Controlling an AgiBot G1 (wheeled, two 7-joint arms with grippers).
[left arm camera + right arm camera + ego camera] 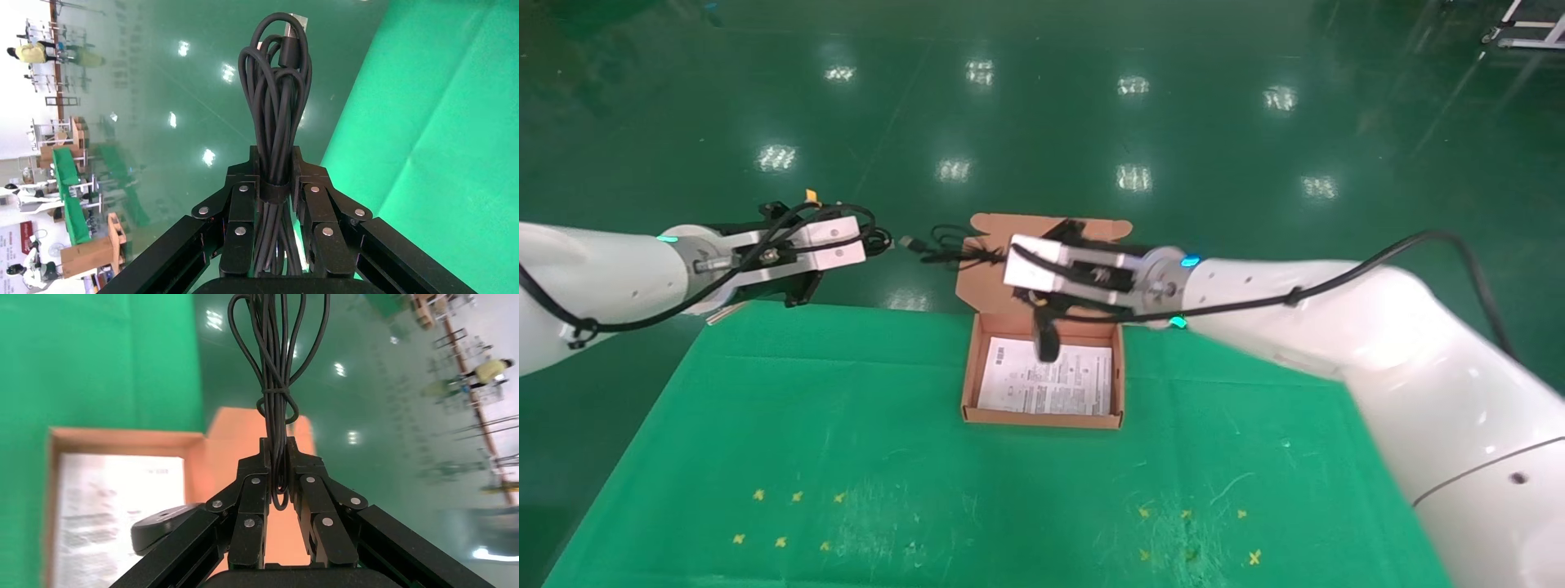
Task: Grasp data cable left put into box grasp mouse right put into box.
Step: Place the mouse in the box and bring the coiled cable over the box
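Above the box (1042, 420), right hand (276, 454) dangles the mouse (1047, 339) by its cord.

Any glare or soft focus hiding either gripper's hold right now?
Head view: ceiling-light glare sits on the floor only, off the box. Left wrist view: left gripper sharp on the data cable, background soft. Right wrist view: right gripper sharp on the mouse cord.

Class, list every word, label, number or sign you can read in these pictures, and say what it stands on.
No text can be read.
Printed sheet lining the box: lines of print, too small and blurred to read.
Mouse, data cable, both grippers: no legible markings.
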